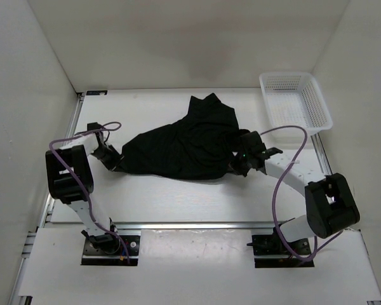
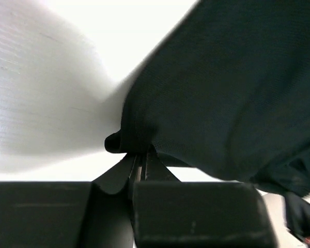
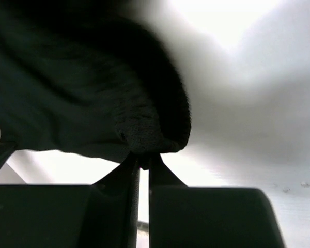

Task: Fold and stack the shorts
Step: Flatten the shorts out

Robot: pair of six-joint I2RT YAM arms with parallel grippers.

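Shorts: the shorts (image 1: 184, 149) are lying in the middle of the counter (image 1: 178, 194), spreading out as a rumpled, roughly triangular black mass, with one part bunching toward the far side.
Left hold: the left fingers (image 2: 118, 174) are pinching the near-left edge of the fabric, closed down to a narrow slit with cloth between them; a small fold is poking out beside the tips.
Right hold: the right fingers (image 3: 121, 173) are gripping a thick, gathered hem at the near-right corner, nearly closed on it.
Lift: in both wrist views the cloth is hanging up off the counter at the grip points, so the edges are looking raised rather than flat.
Arms: the left arm (image 1: 70, 175) and the right arm (image 1: 305, 181) are reaching inward from opposite sides of the garment.
Basket: the white basket (image 1: 295, 101) is standing at the far-right corner, apart from the shorts.
Progress: judging by the loose shape, no clean fold is showing yet; flattening, folding and stacking are all remaining.
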